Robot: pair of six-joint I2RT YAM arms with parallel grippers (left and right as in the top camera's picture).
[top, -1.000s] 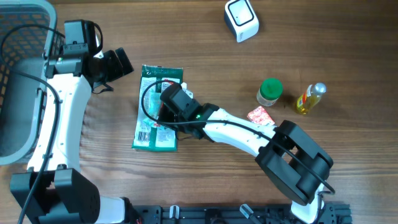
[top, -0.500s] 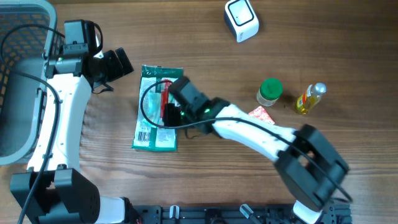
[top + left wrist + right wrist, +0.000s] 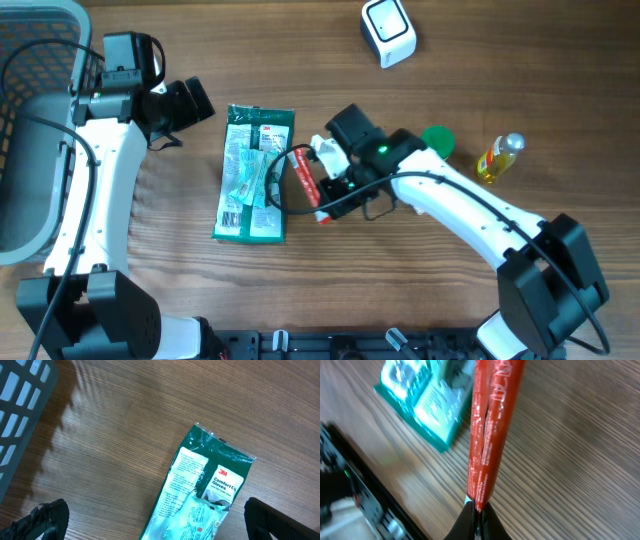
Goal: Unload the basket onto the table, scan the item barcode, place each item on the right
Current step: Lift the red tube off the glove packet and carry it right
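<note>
At the far left of the overhead frame stands a grey basket (image 3: 40, 60), and just right of it the left gripper (image 3: 188, 104) hovers with its jaws spread wide and nothing between them. Below and to its right a green glove pack (image 3: 255, 175) lies flat on the wooden table (image 3: 420, 290); the left wrist view reads "3M" in red and "Comfort G… Gloves" on its label, with fine print too small to make out. Right of the pack, near the frame's middle, is what I take to be the item to scan: a long red packet (image 3: 303, 182), clear of the tabletop and pinched at one end by the right gripper (image 3: 476, 520), whose jaws are closed tight on its thin edge. In the right wrist view the packet runs from the bottom centre to the top of the frame, edge-on, with white lettering too blurred to read. It looks light, flat and floppy, a crinkly film that may sag or twist (a shiny wrapper could also slip), so a grip near the sealed end seems sound, provided the barcode face stays uncovered; I cannot tell where the barcode is. Further right, at the top, sits a white scanner (image 3: 388, 32), well apart from the packet. Then come a green-capped jar (image 3: 438, 140), partly hidden by the arm, and a yellow bottle (image 3: 497, 158).
</note>
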